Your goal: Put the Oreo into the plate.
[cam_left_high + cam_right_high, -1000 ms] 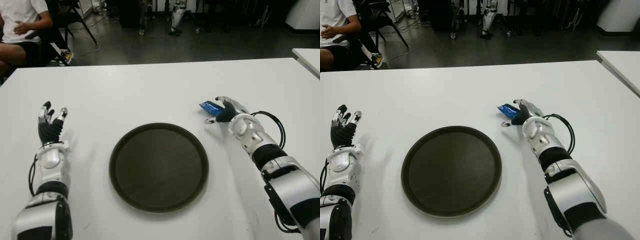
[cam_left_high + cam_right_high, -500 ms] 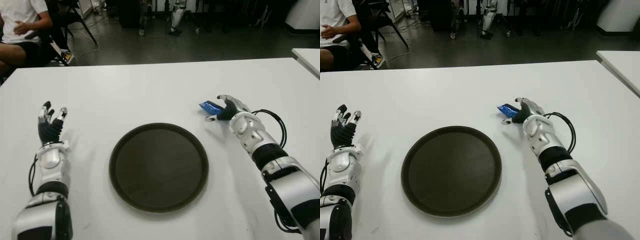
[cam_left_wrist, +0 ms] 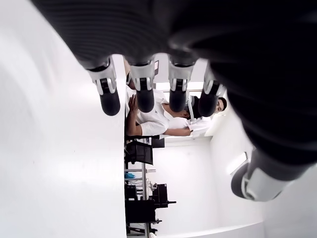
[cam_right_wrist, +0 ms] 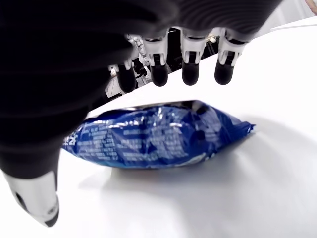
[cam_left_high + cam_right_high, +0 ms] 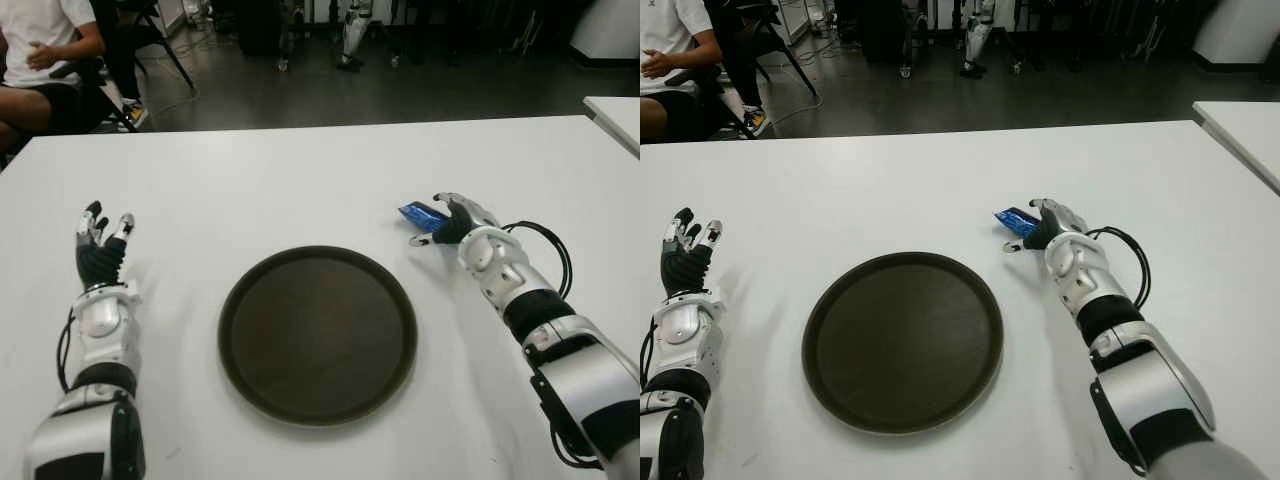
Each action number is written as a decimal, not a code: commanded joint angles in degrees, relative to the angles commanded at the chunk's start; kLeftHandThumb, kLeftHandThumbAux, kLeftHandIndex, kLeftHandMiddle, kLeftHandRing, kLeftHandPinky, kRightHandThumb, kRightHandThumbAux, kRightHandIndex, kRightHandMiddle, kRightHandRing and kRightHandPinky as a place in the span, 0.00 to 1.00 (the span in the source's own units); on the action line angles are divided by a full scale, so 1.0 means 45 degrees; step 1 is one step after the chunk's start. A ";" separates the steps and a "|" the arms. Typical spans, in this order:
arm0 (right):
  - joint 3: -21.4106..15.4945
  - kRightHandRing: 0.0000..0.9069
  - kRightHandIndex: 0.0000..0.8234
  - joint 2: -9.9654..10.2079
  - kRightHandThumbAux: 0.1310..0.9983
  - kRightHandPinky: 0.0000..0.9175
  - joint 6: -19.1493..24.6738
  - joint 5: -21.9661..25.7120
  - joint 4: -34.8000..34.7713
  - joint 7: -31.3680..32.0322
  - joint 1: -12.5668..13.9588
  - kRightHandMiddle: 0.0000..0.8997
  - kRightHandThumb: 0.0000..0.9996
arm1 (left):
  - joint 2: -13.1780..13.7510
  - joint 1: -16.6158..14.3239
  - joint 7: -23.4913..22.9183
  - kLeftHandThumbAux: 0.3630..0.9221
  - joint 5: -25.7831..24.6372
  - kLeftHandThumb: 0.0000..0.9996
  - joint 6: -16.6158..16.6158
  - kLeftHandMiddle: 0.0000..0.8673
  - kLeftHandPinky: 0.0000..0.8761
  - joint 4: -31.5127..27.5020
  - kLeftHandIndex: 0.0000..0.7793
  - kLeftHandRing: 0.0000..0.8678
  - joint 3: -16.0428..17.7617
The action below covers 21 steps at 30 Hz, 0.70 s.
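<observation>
Grasp step — right hand (image 5: 452, 219) cupped over Oreo (image 4: 153, 135), fingers spread, not clamped. Next: close, lift, carry to plate (image 5: 318, 334). Left hand (image 5: 100, 252) idle, fingers open, left of plate.

The blue Oreo packet (image 4: 153, 134) carries fine white print — too small to read — no other lettering shows

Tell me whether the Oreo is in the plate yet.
Out. The blue Oreo pack lies on the table, right of the plate, under the right hand's open fingers. The plate holds nothing.
</observation>
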 joint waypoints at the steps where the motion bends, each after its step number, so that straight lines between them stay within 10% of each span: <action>1: -0.0005 0.04 0.00 -0.0002 0.63 0.01 0.0009 0.0007 -0.0016 0.0011 0.0003 0.06 0.00 | 0.0010 -0.0006 0.0019 0.46 0.0015 0.00 0.0015 0.00 0.00 0.0019 0.00 0.00 -0.0008; 21: -0.0163 0.08 0.03 0.0016 0.64 0.04 0.0145 0.0139 -0.0140 0.0023 0.0035 0.08 0.00 | -0.0011 0.0018 0.0009 0.48 0.0013 0.00 -0.0020 0.00 0.00 -0.0015 0.00 0.00 -0.0062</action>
